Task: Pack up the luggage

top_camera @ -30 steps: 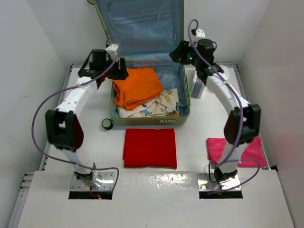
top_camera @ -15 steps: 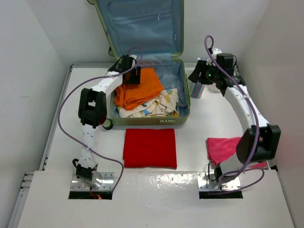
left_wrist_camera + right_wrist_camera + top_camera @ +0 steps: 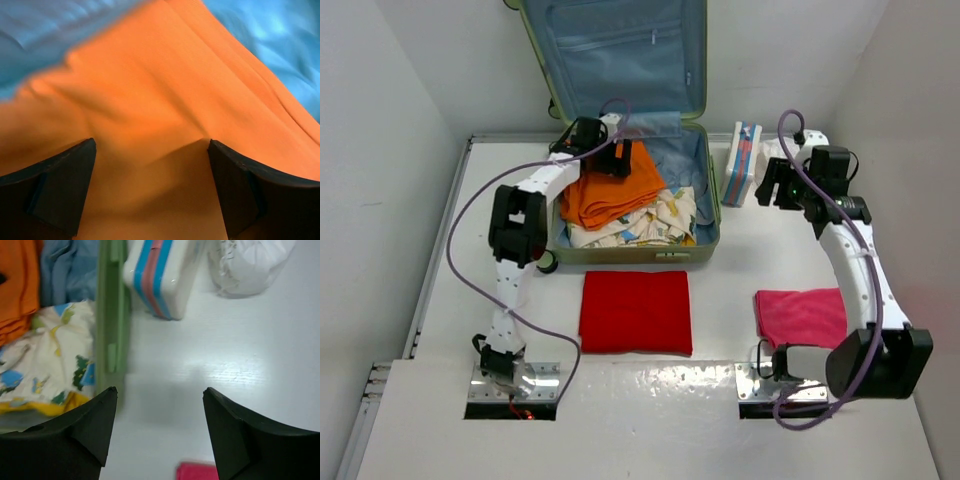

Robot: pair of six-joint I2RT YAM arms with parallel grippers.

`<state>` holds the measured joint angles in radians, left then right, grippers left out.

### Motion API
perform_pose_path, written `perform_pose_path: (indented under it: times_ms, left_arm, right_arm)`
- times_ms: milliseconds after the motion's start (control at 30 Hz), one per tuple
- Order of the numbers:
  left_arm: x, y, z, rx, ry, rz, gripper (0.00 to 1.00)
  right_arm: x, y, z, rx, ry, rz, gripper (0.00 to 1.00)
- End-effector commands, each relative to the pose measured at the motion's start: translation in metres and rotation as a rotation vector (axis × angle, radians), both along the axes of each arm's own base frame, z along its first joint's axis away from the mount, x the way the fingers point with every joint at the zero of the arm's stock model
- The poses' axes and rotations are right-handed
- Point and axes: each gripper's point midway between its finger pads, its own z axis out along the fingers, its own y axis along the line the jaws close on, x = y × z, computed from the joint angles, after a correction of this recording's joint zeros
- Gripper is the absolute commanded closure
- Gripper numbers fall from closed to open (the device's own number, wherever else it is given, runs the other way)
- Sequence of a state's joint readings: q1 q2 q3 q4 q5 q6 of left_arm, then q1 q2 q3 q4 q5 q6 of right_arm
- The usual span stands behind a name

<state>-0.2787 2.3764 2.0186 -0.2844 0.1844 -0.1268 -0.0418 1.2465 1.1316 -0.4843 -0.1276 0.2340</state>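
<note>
The luggage (image 3: pixel 640 257) lies open at 12 o'clock on the table (image 3: pixel 740 270), with its lid standing up behind. The left arm (image 3: pixel 542 180) reaches forward with a sharp elbow, and its pincer (image 3: pixel 150 170) hangs low over the orange cloth (image 3: pixel 615 190) inside (fingers wide apart, holding nothing). The right arm (image 3: pixel 855 265) stretches toward 2 o'clock; its pincer (image 3: pixel 160 410), also apart and empty, is above the table near the striped box (image 3: pixel 742 163).

Bright, even light — soft shadows; wrist views blurred, glare on the table (image 3: pixel 215 365).
</note>
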Motion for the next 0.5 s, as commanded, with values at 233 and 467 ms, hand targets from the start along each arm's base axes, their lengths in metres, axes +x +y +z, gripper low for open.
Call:
perform_pose_path:
  times_ms: [233, 467]
  left_arm:
    - [-0.085, 0.007, 0.262, -0.137, -0.409, -0.150, 0.03]
    - [-0.118, 0.045, 0.237, 0.077, -0.394, -0.051, 0.03]
  right_arm:
    - [0.127, -0.065, -0.011, -0.144, -0.174, -0.063, 0.32]
    - [0.191, -0.083, -0.065, -0.200, -0.142, -0.020, 0.32]
